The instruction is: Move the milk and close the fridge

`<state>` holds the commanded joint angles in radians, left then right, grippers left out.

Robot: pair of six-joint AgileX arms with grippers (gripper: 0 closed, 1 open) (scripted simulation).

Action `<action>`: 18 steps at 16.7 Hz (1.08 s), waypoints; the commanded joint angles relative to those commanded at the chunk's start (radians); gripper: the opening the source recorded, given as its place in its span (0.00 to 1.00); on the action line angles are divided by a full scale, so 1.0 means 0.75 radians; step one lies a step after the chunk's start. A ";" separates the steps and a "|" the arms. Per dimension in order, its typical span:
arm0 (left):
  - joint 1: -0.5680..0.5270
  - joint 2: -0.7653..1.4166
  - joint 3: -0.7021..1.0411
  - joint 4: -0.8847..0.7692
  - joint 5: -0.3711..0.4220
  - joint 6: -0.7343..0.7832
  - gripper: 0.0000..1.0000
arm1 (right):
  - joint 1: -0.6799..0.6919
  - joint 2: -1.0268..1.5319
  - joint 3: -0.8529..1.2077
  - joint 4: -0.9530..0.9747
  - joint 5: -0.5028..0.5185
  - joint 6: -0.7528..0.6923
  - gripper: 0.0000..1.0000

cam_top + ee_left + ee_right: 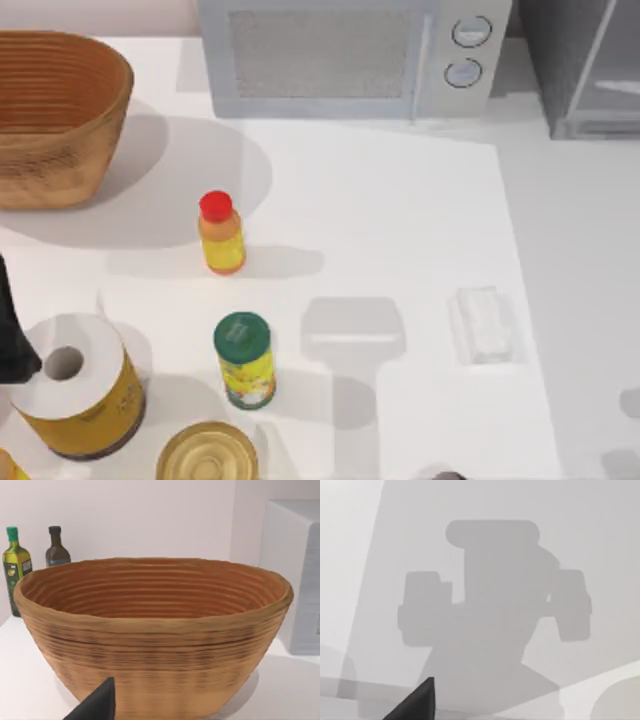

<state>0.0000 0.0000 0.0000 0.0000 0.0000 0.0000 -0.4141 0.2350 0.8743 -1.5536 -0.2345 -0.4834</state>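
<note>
The milk is out of view. The fridge (585, 70), a grey metallic cabinet, stands at the table's far right corner, with a pale inside surface showing beside a slanted panel. My left arm (12, 335) is a dark shape at the left edge, beside a yellow roll. A dark part of my left gripper (97, 705) points at the wicker basket (150, 640). A dark sliver of my right arm (445, 475) sits at the front edge. A dark part of my right gripper (417, 702) hangs over bare white table, which carries its shadow.
The microwave (350, 55) stands at the back, with the wicker basket (55, 115) at back left. A red-capped orange bottle (221, 233), a green-lidded yellow jar (244, 360), a yellow roll (75, 385) and a can (207, 455) fill the left half. A pale translucent block (485, 325) lies right of centre.
</note>
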 joint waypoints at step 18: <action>0.000 0.000 0.000 0.000 0.000 0.000 1.00 | -1.837 2.093 0.612 0.081 -0.927 -2.075 1.00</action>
<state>0.0000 0.0000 0.0000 0.0000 0.0000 0.0000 -1.7920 1.8051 1.3332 -1.4928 -0.9299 -2.0395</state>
